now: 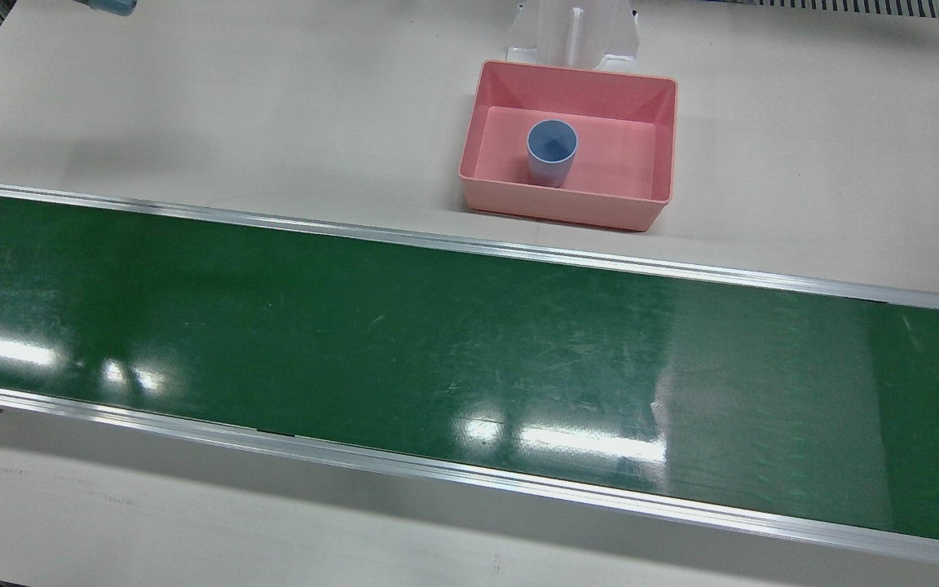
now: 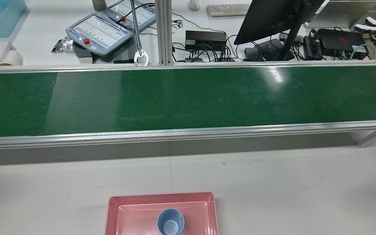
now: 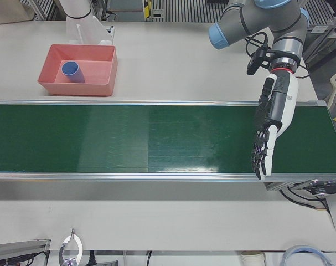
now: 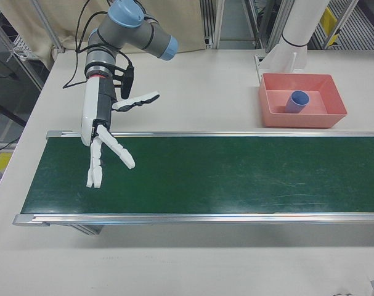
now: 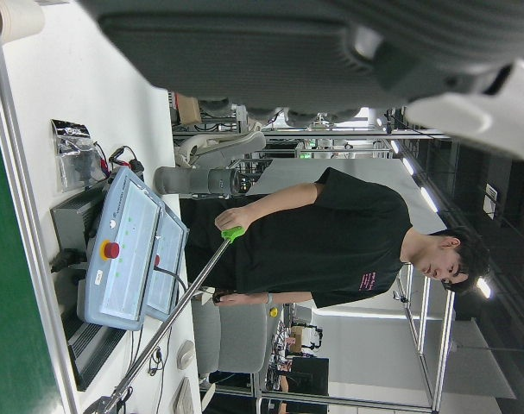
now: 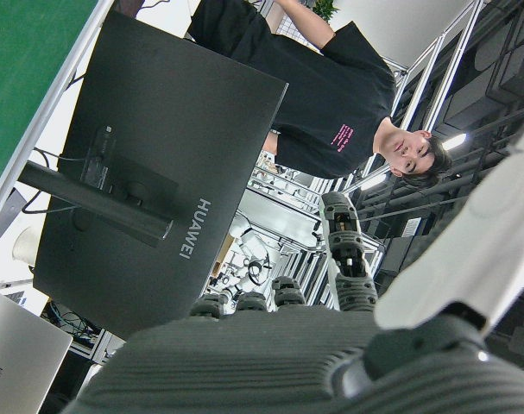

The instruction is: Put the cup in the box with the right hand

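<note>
Cup point(image 1: 552, 152) upright inside pink box point(image 1: 649, 205).
Right hand point(image 4: 106, 139) open over green belt point(image 1: 437, 350); left hand point(image 3: 270, 130) empty, fingers straight.

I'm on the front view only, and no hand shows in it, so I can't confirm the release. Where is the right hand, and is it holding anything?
Observer: The right hand hangs over the far end of the green belt, fingers spread, holding nothing.
Operator: Is the cup really standing on the box floor?
Observer: Yes. The rear view looks down into the blue cup, upright inside the pink box.
Operator: And the left hand?
Observer: The left hand hangs over the belt's opposite end, fingers pointing down, empty.
</note>
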Tool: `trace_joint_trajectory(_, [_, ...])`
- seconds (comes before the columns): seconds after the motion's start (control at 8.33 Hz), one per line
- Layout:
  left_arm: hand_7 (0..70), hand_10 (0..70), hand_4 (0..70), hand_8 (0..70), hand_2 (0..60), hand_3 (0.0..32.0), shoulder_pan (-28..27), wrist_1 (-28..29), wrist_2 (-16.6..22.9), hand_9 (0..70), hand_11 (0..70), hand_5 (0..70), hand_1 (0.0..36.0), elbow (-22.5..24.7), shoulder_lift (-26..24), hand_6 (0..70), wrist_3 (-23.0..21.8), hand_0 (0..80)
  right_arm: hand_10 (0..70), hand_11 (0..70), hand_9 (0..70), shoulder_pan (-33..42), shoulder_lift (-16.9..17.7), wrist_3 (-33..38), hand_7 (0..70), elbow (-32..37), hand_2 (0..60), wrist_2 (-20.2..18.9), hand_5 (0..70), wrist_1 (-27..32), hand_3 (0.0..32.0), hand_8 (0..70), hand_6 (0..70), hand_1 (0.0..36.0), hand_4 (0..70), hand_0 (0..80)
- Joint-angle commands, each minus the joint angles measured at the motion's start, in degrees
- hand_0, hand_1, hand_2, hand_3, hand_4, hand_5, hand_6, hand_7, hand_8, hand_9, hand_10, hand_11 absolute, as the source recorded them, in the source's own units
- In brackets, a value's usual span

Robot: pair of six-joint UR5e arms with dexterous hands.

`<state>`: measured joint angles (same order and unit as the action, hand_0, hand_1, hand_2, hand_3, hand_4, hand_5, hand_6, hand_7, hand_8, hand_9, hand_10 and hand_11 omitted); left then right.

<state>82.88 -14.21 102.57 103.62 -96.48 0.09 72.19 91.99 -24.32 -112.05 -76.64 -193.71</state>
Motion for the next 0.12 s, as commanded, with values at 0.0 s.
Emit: trace_joint_trajectory(0.0, [0.0,0.0,0.0,0.0,0.0,0.0,0.00,-0.03,0.00,0.0,0.0,0.0,0.0,0.00,-0.03,0.0,0.00,0.0,1.8,3.6,2.2,-0.03,0.38,0.50,7.4,1.57,0.0,-0.26,2.3,0.00,0.0,0.0,2.7,3.8,11.2,42.3])
